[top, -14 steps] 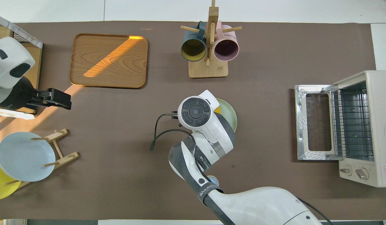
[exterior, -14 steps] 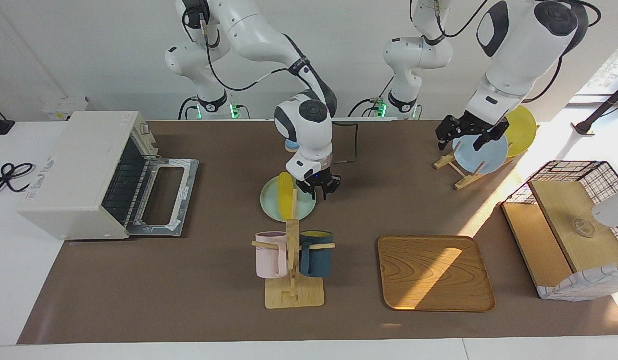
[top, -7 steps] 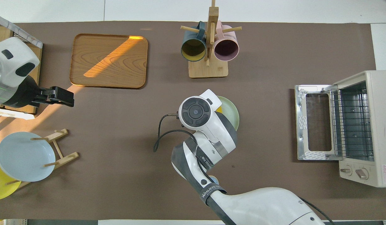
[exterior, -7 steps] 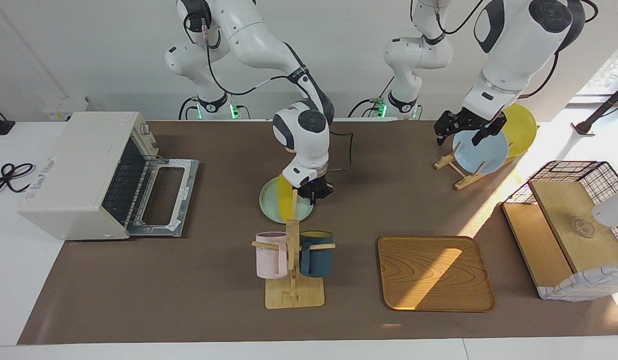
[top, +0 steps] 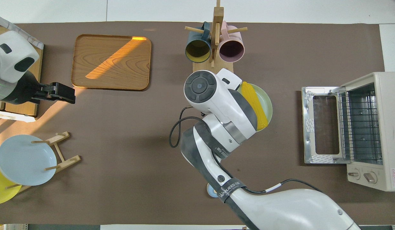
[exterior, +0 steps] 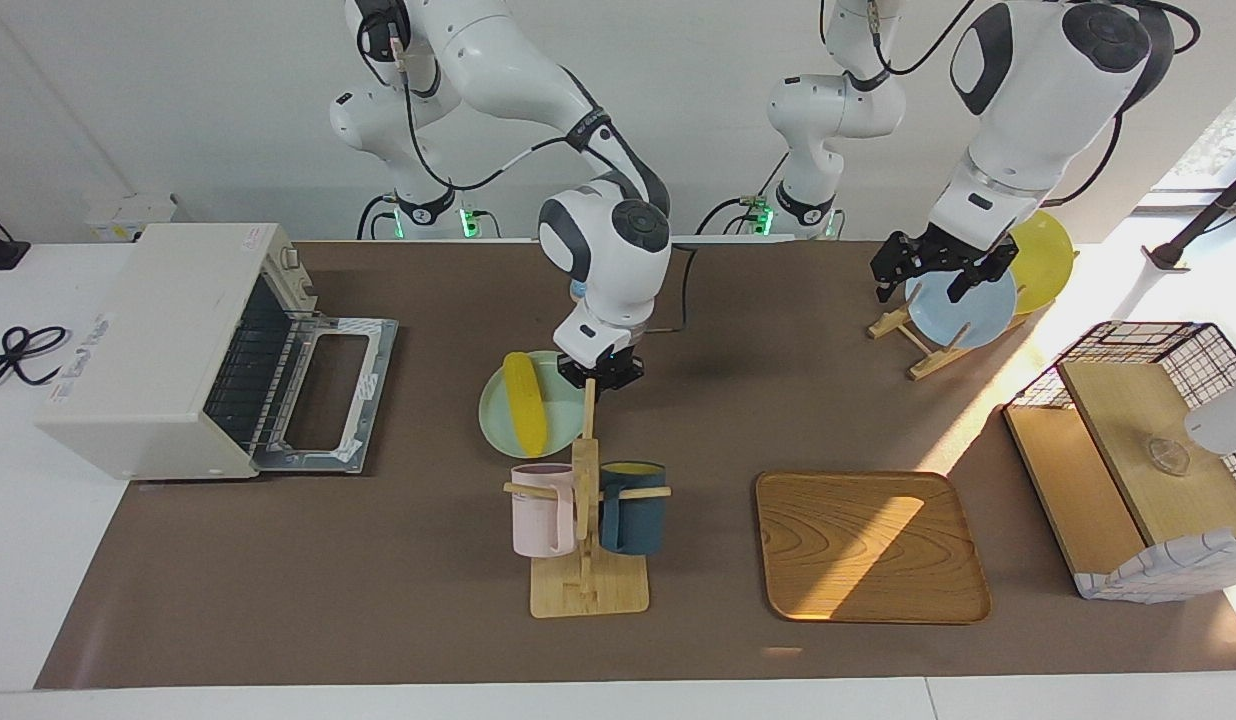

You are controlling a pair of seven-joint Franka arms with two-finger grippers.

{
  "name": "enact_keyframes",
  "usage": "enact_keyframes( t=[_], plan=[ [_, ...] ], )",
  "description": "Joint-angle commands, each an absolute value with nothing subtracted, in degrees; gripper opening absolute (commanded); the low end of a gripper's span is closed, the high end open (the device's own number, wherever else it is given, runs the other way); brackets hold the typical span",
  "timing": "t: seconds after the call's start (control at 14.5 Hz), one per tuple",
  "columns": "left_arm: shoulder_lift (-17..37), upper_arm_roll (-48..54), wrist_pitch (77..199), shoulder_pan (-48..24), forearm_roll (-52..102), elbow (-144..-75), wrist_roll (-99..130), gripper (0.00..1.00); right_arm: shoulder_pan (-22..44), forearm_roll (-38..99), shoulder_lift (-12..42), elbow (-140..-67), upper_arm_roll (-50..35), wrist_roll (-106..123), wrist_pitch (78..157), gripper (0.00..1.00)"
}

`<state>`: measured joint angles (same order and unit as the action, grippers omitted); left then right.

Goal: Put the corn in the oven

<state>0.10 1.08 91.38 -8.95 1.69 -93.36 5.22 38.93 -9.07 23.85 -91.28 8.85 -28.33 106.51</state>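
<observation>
The yellow corn [exterior: 526, 415] lies on a pale green plate [exterior: 498, 415] in the middle of the table; both also show in the overhead view, the corn [top: 255, 103] on the plate [top: 267, 103]. My right gripper [exterior: 600, 378] is shut on the plate's rim at the side toward the left arm's end. In the overhead view the right arm's wrist hides it. The off-white oven [exterior: 148, 340] stands at the right arm's end with its glass door [exterior: 323, 390] folded down and the wire rack [top: 360, 127] showing. My left gripper [exterior: 933, 275] waits, open and empty, high over the table between the plate rack and the wooden tray.
A wooden mug rack [exterior: 586, 590] with a pink and a dark blue mug stands just farther from the robots than the plate. A wooden tray [exterior: 868, 545], a wire basket with boards [exterior: 1138, 450] and a rack with a blue plate [exterior: 963, 305] and a yellow plate [exterior: 1043, 255] are toward the left arm's end.
My right gripper closed on the green plate's rim and has moved the plate with the corn toward the oven. The left arm has barely moved.
</observation>
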Motion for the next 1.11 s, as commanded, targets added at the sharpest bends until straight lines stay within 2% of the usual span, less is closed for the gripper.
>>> enact_keyframes(
  t=[0.0, 0.41, 0.76, 1.04],
  plan=[
    [0.09, 1.49, 87.98, -8.44, 1.23, -91.14, 4.83, 1.00, 33.60, -10.54, 18.92, -93.68, 8.61, -22.61, 101.18, 0.00],
    [0.09, 1.41, 88.59, -8.35, 1.32, -91.76, 5.27, 1.00, 18.48, -12.04, 6.08, -109.40, 8.53, -11.36, 101.60, 0.00],
    [-0.53, 1.23, 89.21, -8.44, 1.23, -92.29, 5.36, 1.00, 7.93, -12.74, 4.84, -113.54, 8.53, -0.89, 103.26, 0.00],
    [-0.79, 1.23, 89.30, -8.52, 1.23, -92.29, 5.36, 1.00, 3.53, -12.74, 2.90, -120.92, 8.53, 3.59, 111.94, 0.00]
  ],
)
